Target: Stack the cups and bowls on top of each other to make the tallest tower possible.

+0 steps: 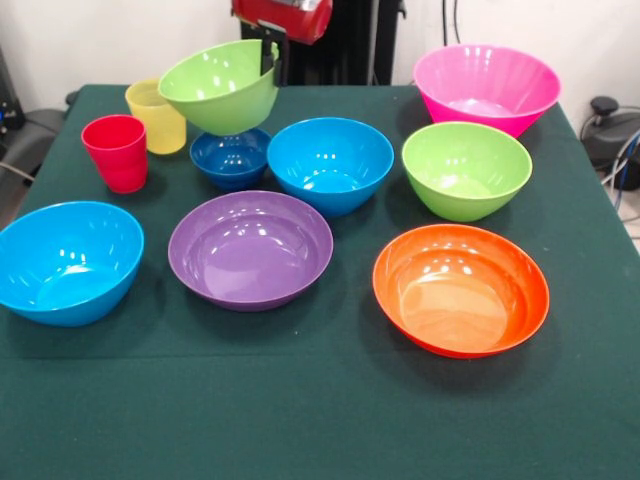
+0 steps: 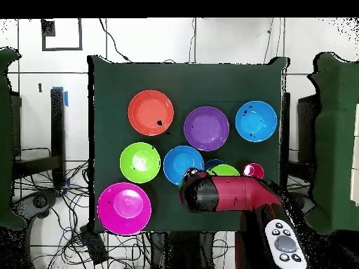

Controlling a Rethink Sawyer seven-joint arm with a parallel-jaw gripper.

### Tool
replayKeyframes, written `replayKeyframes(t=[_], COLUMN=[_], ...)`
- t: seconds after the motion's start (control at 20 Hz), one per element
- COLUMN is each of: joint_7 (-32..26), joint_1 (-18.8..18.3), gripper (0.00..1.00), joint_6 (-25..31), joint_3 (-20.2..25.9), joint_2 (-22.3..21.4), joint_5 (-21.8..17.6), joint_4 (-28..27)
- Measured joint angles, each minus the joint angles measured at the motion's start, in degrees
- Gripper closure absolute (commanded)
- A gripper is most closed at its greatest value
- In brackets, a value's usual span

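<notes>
My gripper [image 1: 271, 58] is shut on the rim of a lime green bowl [image 1: 220, 88], held tilted right over the small dark blue bowl [image 1: 230, 157]; I cannot tell if they touch. The red cup [image 1: 116, 152] and the yellow cup [image 1: 157, 116] stand to the left of them. In the overhead view my arm [image 2: 231, 195] hides the gripper, and only an edge of the held bowl [image 2: 226, 169] and the red cup [image 2: 253, 171] show beside it.
On the green table [image 1: 320, 420] stand separately a light blue bowl [image 1: 330, 163], a second light blue bowl [image 1: 68, 262], the purple bowl [image 1: 250, 248], the orange bowl [image 1: 460, 288], another lime green bowl [image 1: 466, 168] and the pink bowl [image 1: 486, 88].
</notes>
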Motion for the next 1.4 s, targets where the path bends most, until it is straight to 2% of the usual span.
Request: replayKeyframes(t=[0.55,1.4], joint_7=[0.0,0.0], joint_1=[1.6,2.0], gripper=[1.00,1.00], joint_6=[0.0,0.0], joint_3=[0.0,-0.1], joint_2=[2.5,2.6], joint_5=[0.0,0.0], joint_4=[-1.9,-1.9])
